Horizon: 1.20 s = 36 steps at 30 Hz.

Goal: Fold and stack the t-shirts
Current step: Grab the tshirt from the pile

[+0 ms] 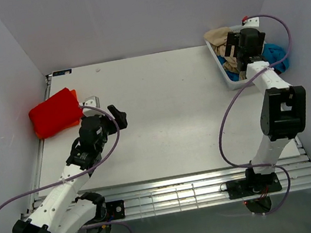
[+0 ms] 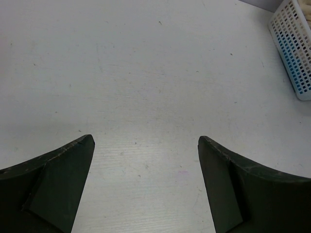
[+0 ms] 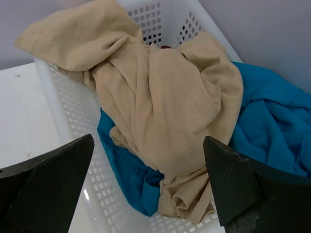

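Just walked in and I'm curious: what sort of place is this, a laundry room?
Likely a robotics test cell, not a laundry: a left arm and right arm bolted to a white table, plain white walls boxing it in, and a laundry basket of crumpled t-shirts.

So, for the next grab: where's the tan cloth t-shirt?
The tan t-shirt lies heaped in the white plastic basket at the top view's far right, over a turquoise-blue shirt.

Crumpled tan cloth t-shirt hides all but a sliver of dark red cloth; turquoise-blue t-shirt is cropped at the right edge.
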{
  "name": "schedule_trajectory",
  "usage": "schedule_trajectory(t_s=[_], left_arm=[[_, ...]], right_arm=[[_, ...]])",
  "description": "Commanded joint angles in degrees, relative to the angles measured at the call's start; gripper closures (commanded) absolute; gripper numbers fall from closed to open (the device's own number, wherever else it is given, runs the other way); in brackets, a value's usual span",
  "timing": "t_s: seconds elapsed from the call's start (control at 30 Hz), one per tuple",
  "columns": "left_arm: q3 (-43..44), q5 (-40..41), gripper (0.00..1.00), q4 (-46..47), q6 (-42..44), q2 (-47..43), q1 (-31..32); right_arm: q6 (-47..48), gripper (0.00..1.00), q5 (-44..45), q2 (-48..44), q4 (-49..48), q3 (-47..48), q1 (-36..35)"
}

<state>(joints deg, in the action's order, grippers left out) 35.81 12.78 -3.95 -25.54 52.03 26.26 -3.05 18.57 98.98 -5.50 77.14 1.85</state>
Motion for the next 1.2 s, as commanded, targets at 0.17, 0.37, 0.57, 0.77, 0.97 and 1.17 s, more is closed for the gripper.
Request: schedule_trajectory(t_s=[0.17,0.37,0.57,0.77,0.97,1.17], left_arm=[[-0.57,0.23,0.02,1.22,0.23,-0.97,0.02],[-1.36,0.32,0.02,1.92,0.67,0.18,0.02],[-2.33,0.76,0.02,2.45,0.58,-0.79,0.02],[-1.89,0.32,0.02,2.19,0.23,-0.97,0.02],[-2.24,-2.40,0.02,2.63,-2.23,-0.70,0.02],[-3.38,-3.90,0.02,2.45,-4.51,-2.46,0.02]], right_arm=[[4.98,0.00,2.70,11.05,3.56,10.48,0.96],[5.69,0.05,5.77,14.13,3.39,10.74,1.40],[6.39,0.76,6.66,15.54,3.48,11.54,1.76],[6.04,0.92,4.64,9.86,5.41,10.66,1.41],[5.07,0.92,-6.07,-1.92,13.99,16.00,-1.75],[4.81,0.92,-20.39,-9.41,25.34,29.96,-12.45]])
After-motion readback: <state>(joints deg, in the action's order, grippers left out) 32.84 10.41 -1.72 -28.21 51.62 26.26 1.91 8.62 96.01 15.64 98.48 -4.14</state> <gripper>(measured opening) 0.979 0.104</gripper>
